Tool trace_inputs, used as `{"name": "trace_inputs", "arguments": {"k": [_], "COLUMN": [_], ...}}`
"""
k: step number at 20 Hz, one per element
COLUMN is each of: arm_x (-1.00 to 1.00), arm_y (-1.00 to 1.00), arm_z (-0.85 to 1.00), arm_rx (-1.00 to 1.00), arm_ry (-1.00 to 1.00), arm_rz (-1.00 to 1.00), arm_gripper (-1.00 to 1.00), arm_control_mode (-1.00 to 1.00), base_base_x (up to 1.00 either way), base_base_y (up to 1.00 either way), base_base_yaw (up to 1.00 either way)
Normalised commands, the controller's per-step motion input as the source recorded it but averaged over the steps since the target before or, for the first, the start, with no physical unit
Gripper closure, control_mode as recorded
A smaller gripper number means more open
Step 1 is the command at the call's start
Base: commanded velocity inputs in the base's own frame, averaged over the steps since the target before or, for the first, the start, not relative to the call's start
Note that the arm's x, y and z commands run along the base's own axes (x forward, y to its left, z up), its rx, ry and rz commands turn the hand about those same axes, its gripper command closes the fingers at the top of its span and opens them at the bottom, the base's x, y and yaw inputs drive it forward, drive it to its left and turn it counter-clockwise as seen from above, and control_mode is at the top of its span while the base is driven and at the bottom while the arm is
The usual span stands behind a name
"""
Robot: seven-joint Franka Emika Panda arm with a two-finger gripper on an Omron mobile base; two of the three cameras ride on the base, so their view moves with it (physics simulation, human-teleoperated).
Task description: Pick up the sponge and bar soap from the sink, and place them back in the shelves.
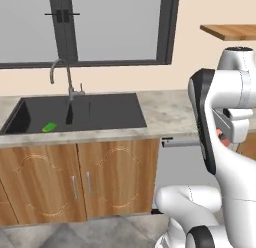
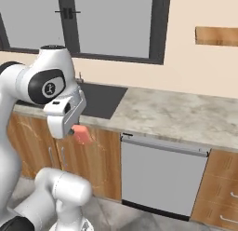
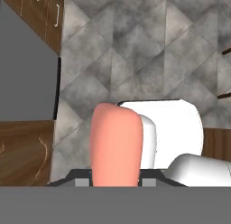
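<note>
Pink bar soap (image 3: 116,144) sits clamped in our pincer (image 3: 116,180), hanging out in front of the table (image 2: 176,114) edge over the floor (image 3: 135,51). Green sponge (image 1: 49,127) lies in the sink (image 1: 107,109); shelves (image 1: 232,31) are up right.

The black sink (image 1: 100,112) is sitting sunk into the speckled stone counter (image 1: 165,112), and the green sponge (image 1: 49,127) is lying in its left basin. The wooden shelf (image 1: 232,31) is hanging on the beige wall.
</note>
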Motion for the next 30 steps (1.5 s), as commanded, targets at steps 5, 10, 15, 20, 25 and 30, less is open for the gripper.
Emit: {"name": "trace_inputs", "arguments": {"k": [5, 10, 15, 20, 25, 30], "arm_x": [0.0, 0.0, 0.0, 0.0, 0.0, 0.0], "arm_y": [0.0, 0.0, 0.0, 0.0, 0.0, 0.0], "arm_z": [0.0, 0.0, 0.0, 0.0, 0.0, 0.0], "arm_rx": [0.0, 0.0, 0.0, 0.0, 0.0, 0.0], "arm_ry": [0.0, 0.0, 0.0, 0.0, 0.0, 0.0], "arm_rz": [0.0, 0.0, 0.0, 0.0, 0.0, 0.0], "arm_gripper": [1.0, 1.0, 1.0, 1.0, 1.0, 1.0], "arm_control_mode": [1.0, 1.0, 1.0, 1.0, 1.0, 1.0], "base_base_x": [0.25, 0.3, 0.41, 0.42, 0.54, 0.5], "base_base_y": [-0.76, -0.76, -0.64, -0.32, -0.12, -0.17], "base_base_yaw": [0.0, 0.0, 0.0, -0.1, -0.17, -0.12]}}
